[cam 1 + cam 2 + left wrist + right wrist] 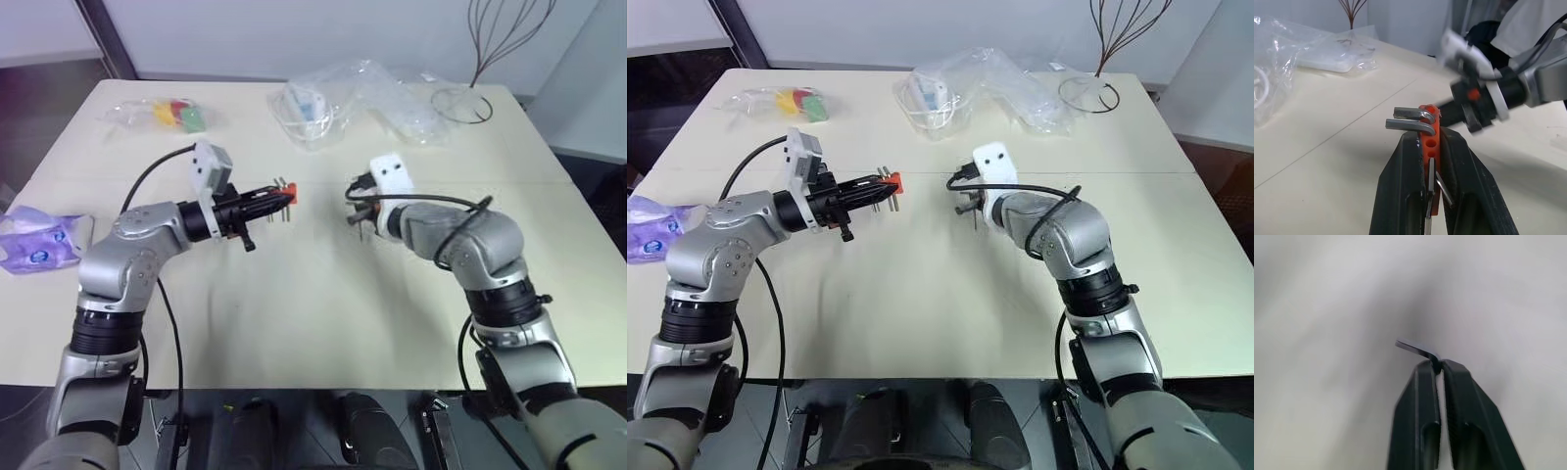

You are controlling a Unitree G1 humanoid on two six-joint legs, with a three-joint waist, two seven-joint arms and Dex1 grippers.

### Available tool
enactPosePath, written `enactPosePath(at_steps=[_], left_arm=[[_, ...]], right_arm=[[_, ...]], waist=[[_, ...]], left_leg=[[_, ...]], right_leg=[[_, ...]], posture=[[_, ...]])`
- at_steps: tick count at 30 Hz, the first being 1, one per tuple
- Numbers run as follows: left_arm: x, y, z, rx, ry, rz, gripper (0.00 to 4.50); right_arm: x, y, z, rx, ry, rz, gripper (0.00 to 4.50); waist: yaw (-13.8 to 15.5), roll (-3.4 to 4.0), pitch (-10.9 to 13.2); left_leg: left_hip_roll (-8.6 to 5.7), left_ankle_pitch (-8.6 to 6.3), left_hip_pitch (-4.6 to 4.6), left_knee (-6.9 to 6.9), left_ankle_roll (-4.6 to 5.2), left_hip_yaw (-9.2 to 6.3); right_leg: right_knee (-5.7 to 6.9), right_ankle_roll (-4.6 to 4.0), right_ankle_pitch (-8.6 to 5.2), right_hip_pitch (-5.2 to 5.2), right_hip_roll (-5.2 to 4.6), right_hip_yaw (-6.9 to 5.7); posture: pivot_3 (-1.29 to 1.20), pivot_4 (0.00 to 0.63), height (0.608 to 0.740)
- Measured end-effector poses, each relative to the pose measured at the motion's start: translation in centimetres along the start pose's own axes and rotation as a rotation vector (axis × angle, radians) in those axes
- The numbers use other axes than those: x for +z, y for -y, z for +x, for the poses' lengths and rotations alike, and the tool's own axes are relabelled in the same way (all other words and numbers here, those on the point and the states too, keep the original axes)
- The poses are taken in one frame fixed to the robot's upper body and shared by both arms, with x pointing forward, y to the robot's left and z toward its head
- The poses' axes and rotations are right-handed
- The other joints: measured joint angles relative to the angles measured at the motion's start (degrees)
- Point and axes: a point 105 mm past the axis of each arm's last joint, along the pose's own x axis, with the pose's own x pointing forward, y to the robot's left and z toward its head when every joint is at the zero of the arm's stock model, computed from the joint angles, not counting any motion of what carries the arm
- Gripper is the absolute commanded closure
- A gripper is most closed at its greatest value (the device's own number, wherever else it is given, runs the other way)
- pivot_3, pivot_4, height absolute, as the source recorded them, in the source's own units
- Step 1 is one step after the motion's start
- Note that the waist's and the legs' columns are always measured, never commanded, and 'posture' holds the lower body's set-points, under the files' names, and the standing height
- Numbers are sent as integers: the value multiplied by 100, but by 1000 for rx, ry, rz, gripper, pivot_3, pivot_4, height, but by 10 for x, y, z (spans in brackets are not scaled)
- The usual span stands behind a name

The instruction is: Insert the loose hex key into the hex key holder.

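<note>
Above table (pixel 323 323), right gripper (pixel 1439 366) pinching loose hex key (pixel 1415 348)

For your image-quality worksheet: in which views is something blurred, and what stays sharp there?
Right wrist view: the background is a smeared blur, while the loose hex key stays sharp. Left wrist view: the right gripper is blurred, the hex key holder crisp. Left eye view: sharp throughout, with soft shadows on the table.
</note>
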Motion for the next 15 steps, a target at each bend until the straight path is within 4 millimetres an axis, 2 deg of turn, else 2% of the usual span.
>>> enactPosePath(at_steps=[1,4,8,10,15], left_arm=[[0,0,0,1,0,-1,4500],[0,0,1,2,4,-6,4500],[3,-3,5,3,15,-13,4500],[7,-4,7,-2,27,-5,4500],[10,-11,10,9,30,-9,4500]], right_arm=[[9,-1,-1,25,74,18,4443],[54,-6,-17,105,421,42,4443],[93,-14,-34,160,669,103,4443],[105,-28,-42,222,763,64,4443],[111,-69,-49,344,881,-98,4443]], waist=[[1,0,0],[0,0,0],[-5,0,0],[-2,0,0],[-2,0,0]], left_leg=[[0,0,0,1,0,1],[0,0,0,2,0,1],[2,3,6,7,-5,1],[1,3,8,8,-6,-1],[0,4,8,9,-7,0]], right_leg=[[1,0,0,0,0,0],[6,1,0,-1,-1,0],[24,0,1,-2,-1,0],[30,-1,2,-3,0,0],[36,0,2,-7,-1,0]], posture=[[0,150,740],[0,150,740],[0,150,740],[0,150,740],[0,150,740]])
